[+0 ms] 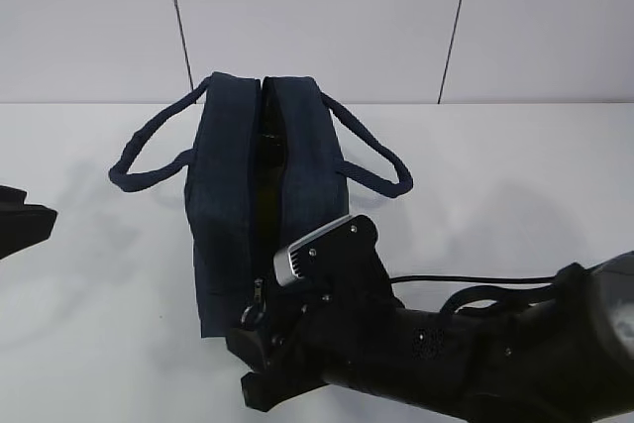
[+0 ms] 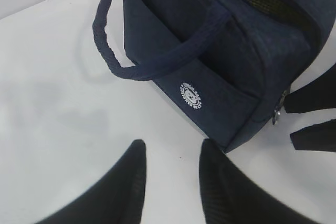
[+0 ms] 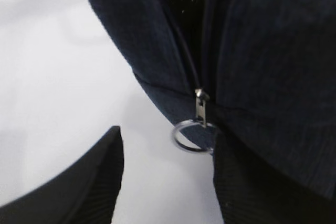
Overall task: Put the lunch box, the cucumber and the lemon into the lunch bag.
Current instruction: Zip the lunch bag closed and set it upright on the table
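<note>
The lunch bag (image 1: 260,200) is seen standing on the white table (image 1: 515,175), with its zipper opened along the top and a dark gap shown between the two sides. Its two handles (image 1: 149,160) are splayed out to left and right. The right gripper (image 3: 163,177) is held at the near end of the bag, jaws released and spread, with the metal ring pull (image 3: 191,136) lying between them, ungrasped. The left gripper (image 2: 170,182) is kept over bare table just left of the bag, its jaws also parted and holding nothing.
</note>
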`<state>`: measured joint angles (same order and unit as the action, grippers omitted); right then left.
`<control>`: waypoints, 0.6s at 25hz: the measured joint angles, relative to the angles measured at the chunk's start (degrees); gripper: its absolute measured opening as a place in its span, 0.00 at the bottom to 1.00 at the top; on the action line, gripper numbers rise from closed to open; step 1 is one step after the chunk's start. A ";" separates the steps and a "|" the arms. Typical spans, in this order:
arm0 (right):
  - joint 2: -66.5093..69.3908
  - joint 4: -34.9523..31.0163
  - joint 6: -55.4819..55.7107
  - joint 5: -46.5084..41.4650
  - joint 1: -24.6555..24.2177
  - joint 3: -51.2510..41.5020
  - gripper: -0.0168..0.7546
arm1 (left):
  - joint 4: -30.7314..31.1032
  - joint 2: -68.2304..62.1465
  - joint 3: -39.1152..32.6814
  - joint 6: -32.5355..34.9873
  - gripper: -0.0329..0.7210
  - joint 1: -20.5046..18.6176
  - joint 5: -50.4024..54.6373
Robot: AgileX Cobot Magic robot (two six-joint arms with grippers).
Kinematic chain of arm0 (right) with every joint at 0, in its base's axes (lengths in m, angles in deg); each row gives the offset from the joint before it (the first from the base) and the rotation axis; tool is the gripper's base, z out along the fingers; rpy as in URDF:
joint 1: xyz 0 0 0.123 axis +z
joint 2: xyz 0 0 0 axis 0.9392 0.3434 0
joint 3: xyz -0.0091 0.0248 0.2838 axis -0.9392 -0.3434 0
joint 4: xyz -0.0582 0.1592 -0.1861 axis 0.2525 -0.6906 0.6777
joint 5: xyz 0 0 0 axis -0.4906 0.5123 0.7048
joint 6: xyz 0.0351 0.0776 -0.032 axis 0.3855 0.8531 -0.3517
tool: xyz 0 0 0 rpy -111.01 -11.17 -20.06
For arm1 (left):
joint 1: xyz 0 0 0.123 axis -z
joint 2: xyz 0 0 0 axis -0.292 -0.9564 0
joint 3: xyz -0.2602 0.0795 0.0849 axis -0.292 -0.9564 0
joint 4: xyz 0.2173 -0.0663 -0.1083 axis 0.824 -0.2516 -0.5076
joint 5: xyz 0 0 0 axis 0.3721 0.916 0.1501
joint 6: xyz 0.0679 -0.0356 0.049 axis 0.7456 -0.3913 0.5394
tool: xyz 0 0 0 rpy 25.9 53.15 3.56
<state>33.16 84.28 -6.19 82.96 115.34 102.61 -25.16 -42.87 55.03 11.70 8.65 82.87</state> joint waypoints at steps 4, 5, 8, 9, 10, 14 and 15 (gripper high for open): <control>1.15 -0.96 0.23 -0.36 0.00 0.00 0.54 | 0.00 0.00 0.00 0.00 0.38 0.00 -0.66; 1.15 -1.40 0.37 -0.36 0.00 0.00 0.54 | 0.00 0.00 0.00 0.00 0.38 0.00 -0.80; 1.15 -2.34 0.36 -0.36 0.00 0.31 0.54 | 0.00 0.00 0.00 0.00 0.38 0.00 -1.01; 1.15 -2.40 0.36 -0.36 0.00 0.41 0.54 | 0.00 0.00 0.00 0.00 0.38 0.00 -1.01; 1.15 -2.40 0.36 -0.36 0.00 0.65 0.54 | 0.00 0.00 0.00 0.00 0.38 0.00 -1.01; 1.25 -2.40 0.36 -0.36 0.00 2.36 0.54 | 0.00 0.00 0.00 0.00 0.38 0.00 -1.13; 1.25 -2.15 0.36 -0.36 0.00 2.77 0.54 | 0.00 0.00 0.00 0.00 0.38 0.00 -1.13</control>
<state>34.42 82.13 -5.83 82.59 115.34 105.37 -25.16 -42.87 55.03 11.70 8.65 81.75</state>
